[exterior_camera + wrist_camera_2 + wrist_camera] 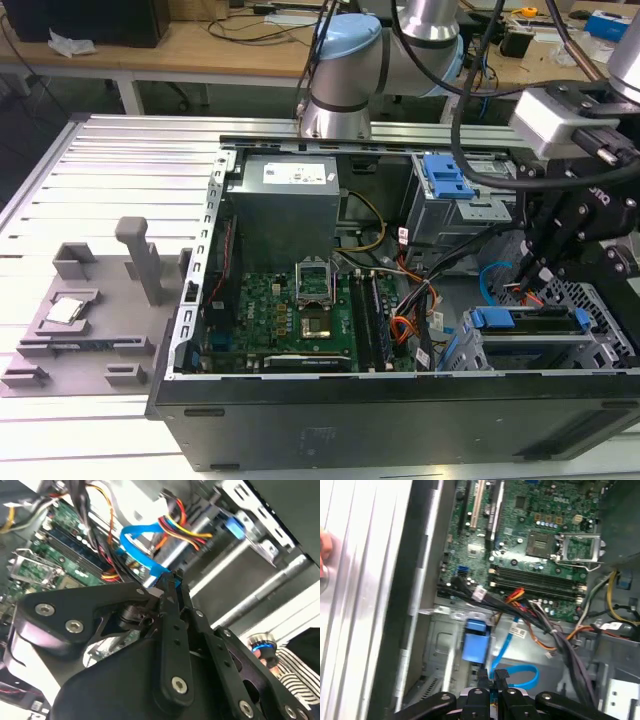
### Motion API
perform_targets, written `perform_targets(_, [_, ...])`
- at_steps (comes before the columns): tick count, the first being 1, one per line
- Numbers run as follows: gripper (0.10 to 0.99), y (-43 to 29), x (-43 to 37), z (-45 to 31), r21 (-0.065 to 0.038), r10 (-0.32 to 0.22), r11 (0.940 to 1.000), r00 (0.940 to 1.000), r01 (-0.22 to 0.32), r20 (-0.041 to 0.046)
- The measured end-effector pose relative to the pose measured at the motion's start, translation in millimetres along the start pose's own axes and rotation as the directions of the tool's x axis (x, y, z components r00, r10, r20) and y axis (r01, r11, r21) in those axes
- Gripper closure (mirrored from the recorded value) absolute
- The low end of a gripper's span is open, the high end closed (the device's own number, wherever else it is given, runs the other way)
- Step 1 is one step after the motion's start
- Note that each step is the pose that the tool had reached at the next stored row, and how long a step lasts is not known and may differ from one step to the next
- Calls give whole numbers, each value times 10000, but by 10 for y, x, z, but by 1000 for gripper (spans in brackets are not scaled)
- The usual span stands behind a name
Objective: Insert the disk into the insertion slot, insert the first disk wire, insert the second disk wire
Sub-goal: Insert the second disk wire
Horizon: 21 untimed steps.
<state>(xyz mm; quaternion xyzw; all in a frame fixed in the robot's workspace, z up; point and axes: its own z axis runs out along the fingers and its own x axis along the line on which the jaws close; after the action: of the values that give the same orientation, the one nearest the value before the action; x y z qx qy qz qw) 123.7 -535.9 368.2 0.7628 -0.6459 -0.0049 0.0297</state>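
Note:
The disk (525,320), framed by its blue carrier, lies inside the insertion slot (590,305), a perforated silver cage at the exterior view's right. My gripper (528,278) hangs just above that cage. In both wrist views the black fingers meet on the end of the second disk wire (131,539), a light-blue flat cable that curls in a loop (530,672) ahead of the gripper (170,580) (493,680). The carrier's blue tab (474,641) lies close beyond the fingertips. I cannot tell which of the orange-red-black bundles (545,625) is the first disk wire.
The open computer case holds a green motherboard (300,310), a grey power supply (285,210) and an upper grey drive bay with a blue latch (445,180). Wire bundles cross between board and cage. A grey fixture (90,310) sits on the ribbed table at the exterior view's left.

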Motion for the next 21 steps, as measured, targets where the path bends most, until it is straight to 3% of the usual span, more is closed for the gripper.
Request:
perform_targets(2, [925,16,103,17,1,16,10000,10000,-16,3])
perform_targets(3, [925,17,110,29,2,87,10000,10000,-87,27])
perform_targets(7, [925,15,109,73,-7,741,9972,9971,-741,157])
perform_targets(16, [925,-112,104,195,-73,1206,9927,9925,-1205,185])
perform_targets(21, [925,-146,105,214,-80,1238,9923,9921,-1237,186])
